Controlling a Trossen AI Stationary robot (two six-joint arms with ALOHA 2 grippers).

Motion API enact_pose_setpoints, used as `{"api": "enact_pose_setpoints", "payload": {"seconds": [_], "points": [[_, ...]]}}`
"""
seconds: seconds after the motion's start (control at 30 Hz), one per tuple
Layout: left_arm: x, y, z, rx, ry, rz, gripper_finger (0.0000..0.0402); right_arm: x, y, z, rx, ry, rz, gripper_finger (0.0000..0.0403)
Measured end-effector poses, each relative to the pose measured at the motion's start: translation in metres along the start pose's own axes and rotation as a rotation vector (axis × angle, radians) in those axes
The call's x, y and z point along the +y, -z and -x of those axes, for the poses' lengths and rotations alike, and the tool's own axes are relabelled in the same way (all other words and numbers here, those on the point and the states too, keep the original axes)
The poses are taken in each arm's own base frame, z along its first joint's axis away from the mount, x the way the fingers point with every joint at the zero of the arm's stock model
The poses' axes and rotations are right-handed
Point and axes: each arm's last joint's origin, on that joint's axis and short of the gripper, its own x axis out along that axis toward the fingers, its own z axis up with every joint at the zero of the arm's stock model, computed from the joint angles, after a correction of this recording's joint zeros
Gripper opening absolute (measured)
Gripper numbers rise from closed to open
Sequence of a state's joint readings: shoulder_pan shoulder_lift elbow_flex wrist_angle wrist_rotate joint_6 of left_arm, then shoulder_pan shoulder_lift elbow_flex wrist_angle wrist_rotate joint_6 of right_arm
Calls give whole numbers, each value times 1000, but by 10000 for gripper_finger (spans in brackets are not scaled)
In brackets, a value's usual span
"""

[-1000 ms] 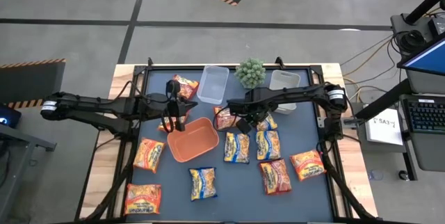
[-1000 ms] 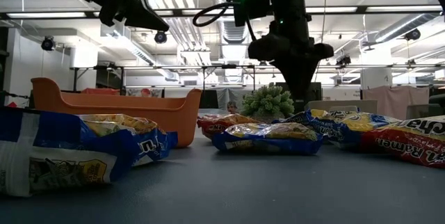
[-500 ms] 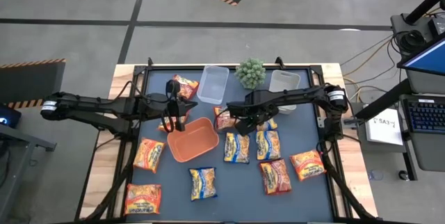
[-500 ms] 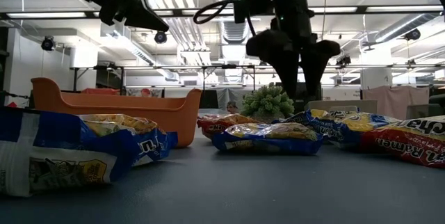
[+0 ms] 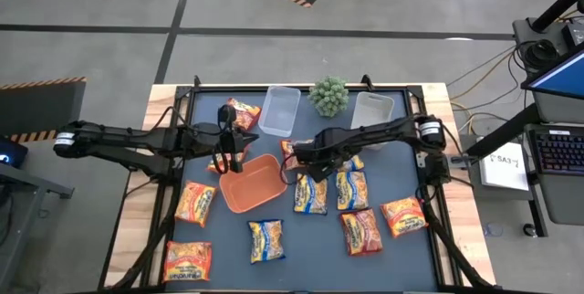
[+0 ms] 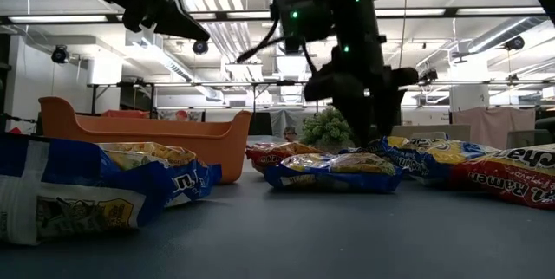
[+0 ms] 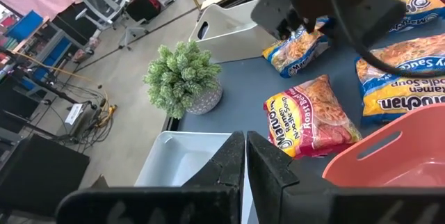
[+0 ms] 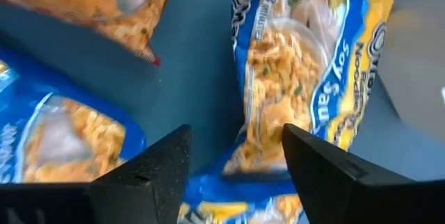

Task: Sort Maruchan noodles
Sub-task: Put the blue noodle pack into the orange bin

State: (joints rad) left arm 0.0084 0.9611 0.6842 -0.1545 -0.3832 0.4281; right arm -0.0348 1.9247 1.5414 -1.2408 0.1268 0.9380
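The crinkly plastic Maruchan noodle packets (image 5: 310,194), red-orange and yellow-blue, lie scattered over the dark desk (image 5: 415,257), most right of the orange bowl-like tray (image 5: 253,183). The right end effector (image 5: 310,162) hangs released above a yellow-blue soy-sauce packet (image 8: 306,57). The left end effector (image 5: 222,156), clenched and empty, hovers at the tray's far-left edge.

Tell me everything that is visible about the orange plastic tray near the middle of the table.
The orange plastic tray is a rounded rectangular, bowl-like tub with a thick rim and sloping walls, opaque and matte. In the high view it looks empty and stands upright, turned at an angle to the table edges, on the dark table top left of centre. The low view shows a handle-like lip at each end. The shut left gripper is above its upper left corner. A red-orange noodle packet lies close beside its right corner; whether they touch is unclear.
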Motion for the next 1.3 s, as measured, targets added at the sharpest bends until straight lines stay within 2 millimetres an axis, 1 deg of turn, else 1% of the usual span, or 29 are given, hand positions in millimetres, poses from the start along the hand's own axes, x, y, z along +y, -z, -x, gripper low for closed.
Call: {"api": "enact_pose_setpoints", "payload": {"seconds": [0.13,0.23,0.33,0.5,0.57,0.73,0.87,1.03,1.13,1.3], "points": [[0,0,0,0,0,0,0,4,-2,-11,5,40,20,186],[0,0,0,1,0,0,0,6,-3,-18,3,67,39,159],[0,0,0,1,0,-1,0,7,-4,-22,-10,93,52,120],[0,0,0,1,0,-2,0,7,-5,-22,-22,97,70,33],[0,0,0,0,0,-4,0,7,-5,-20,-31,84,74,16],[0,0,0,0,0,-3,0,11,-8,-7,-78,-27,57,9],[0,0,0,-1,-1,-3,0,20,-11,1,-138,-151,66,9],[0,0,0,-4,-2,-1,0,22,-11,2,-144,-176,84,14],[0,-1,0,-5,-2,1,0,22,-11,3,-141,-180,84,35],[1,-3,0,-27,-12,12,0,19,-10,10,-143,-207,100,99]]}}
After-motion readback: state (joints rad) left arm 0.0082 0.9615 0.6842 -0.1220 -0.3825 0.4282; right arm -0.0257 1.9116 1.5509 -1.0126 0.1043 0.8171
